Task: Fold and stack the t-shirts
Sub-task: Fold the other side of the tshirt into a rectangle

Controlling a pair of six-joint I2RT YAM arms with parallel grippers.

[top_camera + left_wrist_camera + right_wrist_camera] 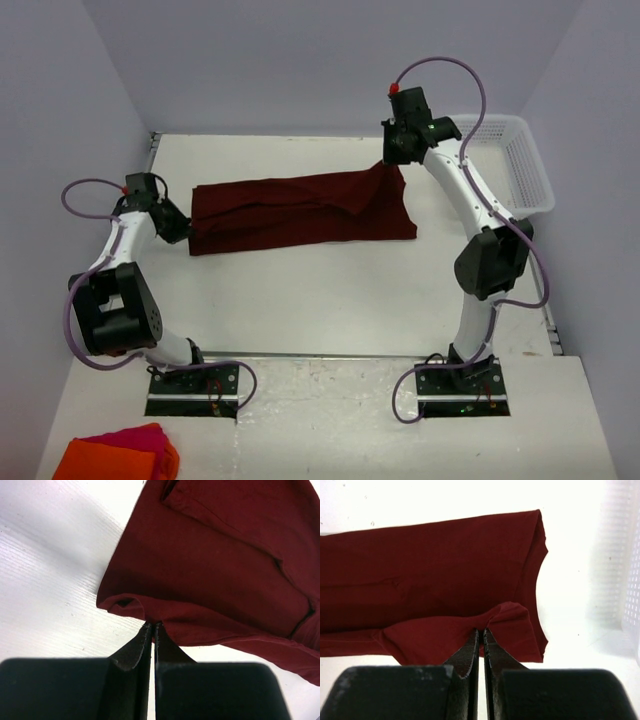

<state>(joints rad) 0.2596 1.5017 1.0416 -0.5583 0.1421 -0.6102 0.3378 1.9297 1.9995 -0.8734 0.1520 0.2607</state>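
Left tool [152, 626]: jaws shut down to a hairline, pinching the hem of the t-shirt [300, 210] at its left end. In the left wrist view a small lip of cloth curls up beside the pinch.

Right tool [481, 630]: jaws likewise nearly closed, holding a raised pucker of the same shirt at its far right corner. The cloth peaks up to the fingertips there.

Position: the shirt lies mid-surface between the two arms, mostly flat on the white surface [330, 300] and already narrowed to a band. A white basket [525, 170] stands at the far right, apart from the cloth. Orange and pink cloths [120, 455] sit at the near left corner, well apart.

Orientation: the long axis runs left to right, with the right end tilted slightly farther. A curved edge shows at the right end; we cannot tell whether it is the collar.

Step in hand, as we judge it: a fold with both ends gripped.
- Lift both pinches together, just enough to clear the surface.
- Hold light tension along the long axis so the middle does not sag or bunch.
- Lay the edges down aligned before letting go.
- Risk: the pinches are shallow, so a jerk could pull the hem free.
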